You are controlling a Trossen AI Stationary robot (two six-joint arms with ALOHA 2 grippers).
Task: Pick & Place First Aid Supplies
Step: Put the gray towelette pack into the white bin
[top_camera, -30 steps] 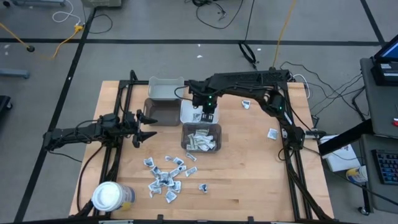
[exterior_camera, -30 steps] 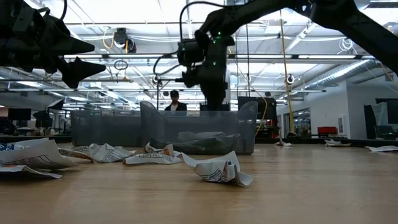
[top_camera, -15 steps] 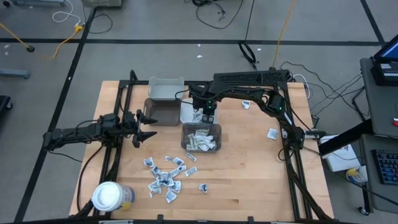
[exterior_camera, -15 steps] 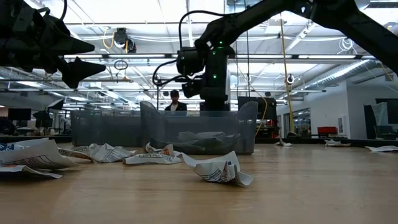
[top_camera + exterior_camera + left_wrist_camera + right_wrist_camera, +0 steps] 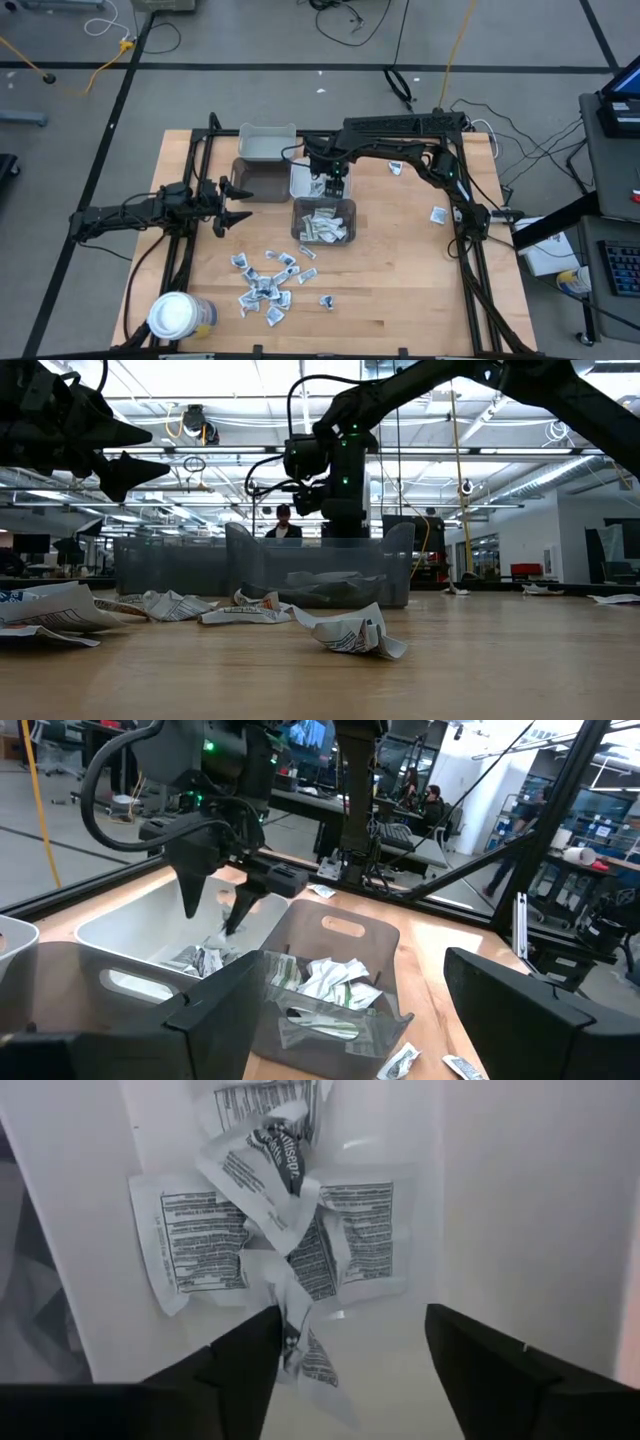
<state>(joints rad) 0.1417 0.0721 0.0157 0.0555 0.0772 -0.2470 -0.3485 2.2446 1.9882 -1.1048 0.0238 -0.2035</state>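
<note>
My right hand (image 5: 332, 186) hangs spread over the white bin (image 5: 300, 181), nothing between its fingers; packets (image 5: 285, 1220) lie flat on the bin floor right below it. The loose packets (image 5: 265, 283) wait scattered on the near part of the table (image 5: 400, 280), past the grey bin (image 5: 323, 220) from this hand. My left hand (image 5: 222, 204), also spread and empty, hovers closer to that scatter, so I judge it the better reach.

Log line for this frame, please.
right pincer: open over white bin, packets lying below | left pincer: open, waiting left of bins
</note>
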